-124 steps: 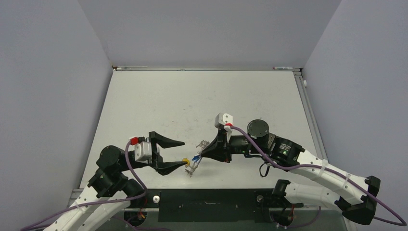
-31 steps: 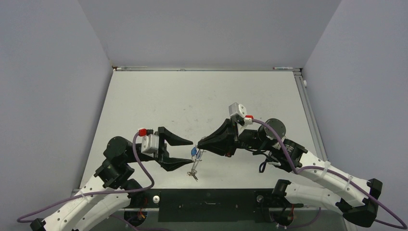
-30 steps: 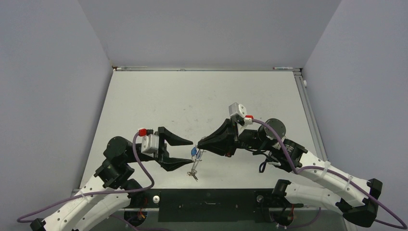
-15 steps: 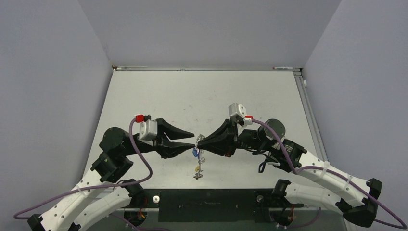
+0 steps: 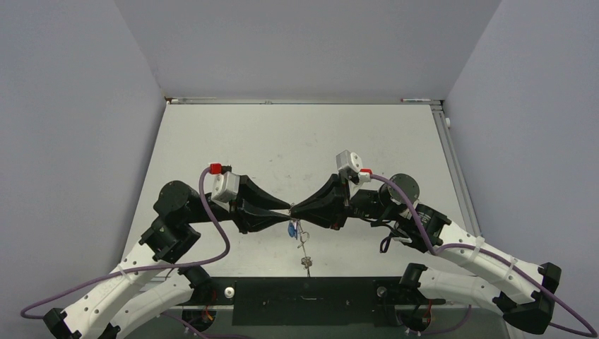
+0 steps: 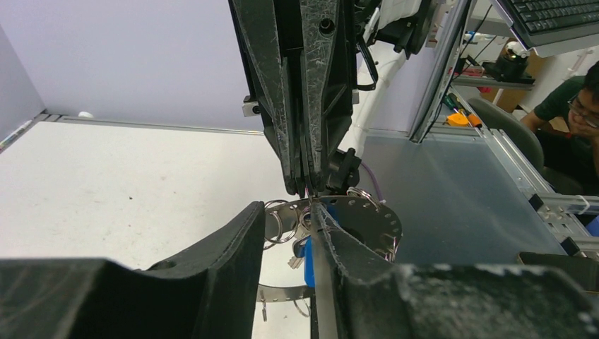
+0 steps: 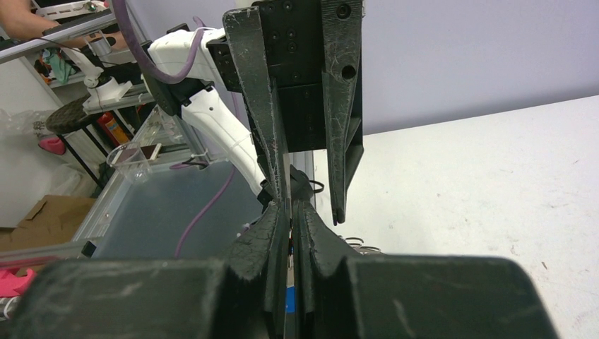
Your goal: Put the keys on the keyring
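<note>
Change noted: against one second ago, the left end effector (image 5: 287,211) sits higher and closer in. Its tip now meets the tip of the right end effector (image 5: 293,210) above the white tabletop (image 5: 282,141), and its jaws stand narrower than then. The lower end of the hanging bunch lies further right.

Overhead, the two tips merge into one dark point. The right wrist view shows the left end effector released, with a clear gap between its fingers (image 7: 261,106) and one finger touching the right tips. Only the left wrist view shows the right end effector clenched on the large, thin, silvery-white metal keyring (image 6: 281,292).

The small silver keys (image 5: 293,229), some blue-headed, hang in a string below the tips. Overhead, the string's long axis runs toward the arm bases, leaning right. Whether its lower end touches the tabletop cannot be told.
</note>
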